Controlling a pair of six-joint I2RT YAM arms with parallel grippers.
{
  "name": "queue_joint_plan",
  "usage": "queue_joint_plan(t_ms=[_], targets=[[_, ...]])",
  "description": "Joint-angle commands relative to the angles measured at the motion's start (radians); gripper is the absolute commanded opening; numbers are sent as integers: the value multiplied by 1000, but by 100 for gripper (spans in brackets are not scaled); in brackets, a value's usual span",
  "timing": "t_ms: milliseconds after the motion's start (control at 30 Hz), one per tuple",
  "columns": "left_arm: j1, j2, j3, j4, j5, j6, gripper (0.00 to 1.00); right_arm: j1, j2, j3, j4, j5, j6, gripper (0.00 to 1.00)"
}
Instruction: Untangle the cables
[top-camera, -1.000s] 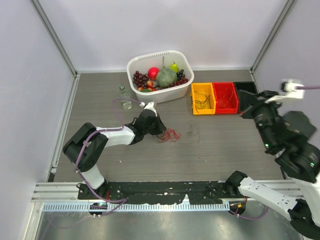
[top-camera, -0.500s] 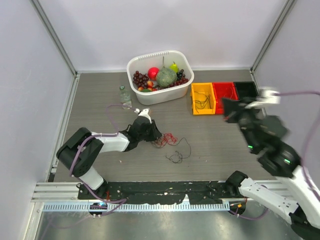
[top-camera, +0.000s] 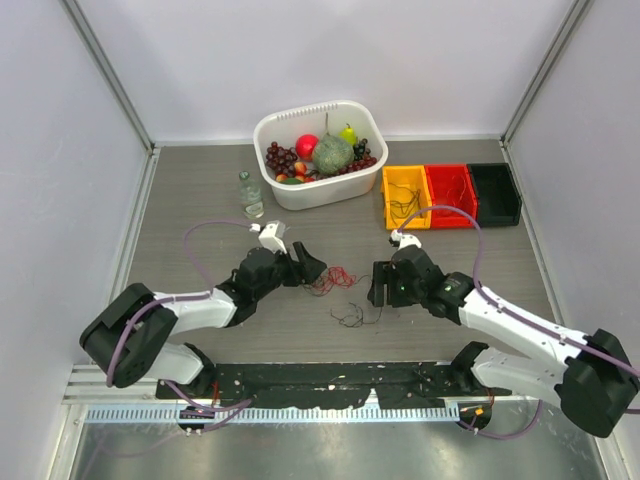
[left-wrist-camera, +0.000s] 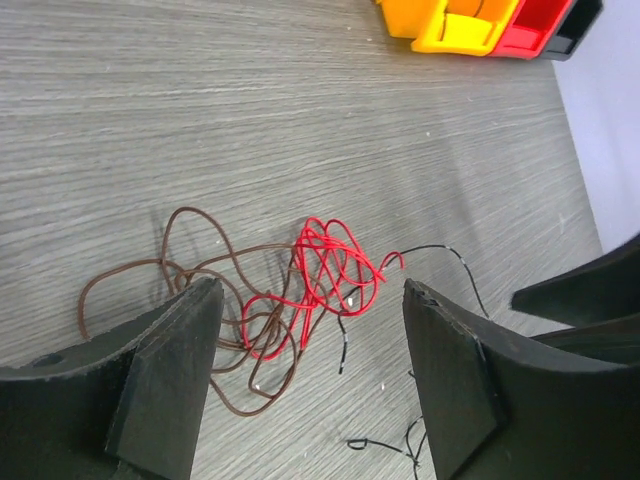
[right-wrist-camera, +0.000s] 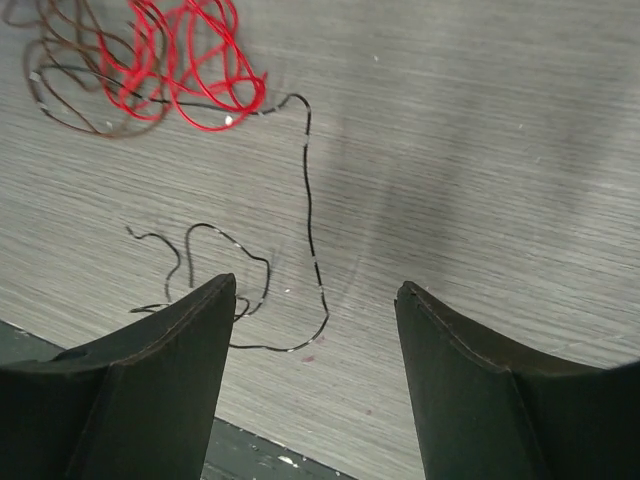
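Left claw agape, red cables just ahead | right claw agape, black cable ahead

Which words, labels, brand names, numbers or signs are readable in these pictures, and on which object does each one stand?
No text can be read in any of the three views.
The small bottle may carry a label, but it is too small to tell.
The yellow bin, red bin, black bin, white basket and cables show no print.
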Motion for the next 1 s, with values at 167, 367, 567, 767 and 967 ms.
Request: queue_joint_plan(t_ms=[167,367,567,767,967], targets=[[3,143,121,77,184,38,69,0,182,-15,252,-68,-28,65],[-63,159,186,-23,128,110,67,0,293,-18,338,-70,-29,45],[-160,247,365,-305,-76,177,65,2,213,-2,320,-71,-29,4],[-189,421,606,-644,-231,167,55,2,-21,92,167,-19,-63,1],[-172,375,563,-632,-281,129,52,3,-173,278,-23,65,-118,1]])
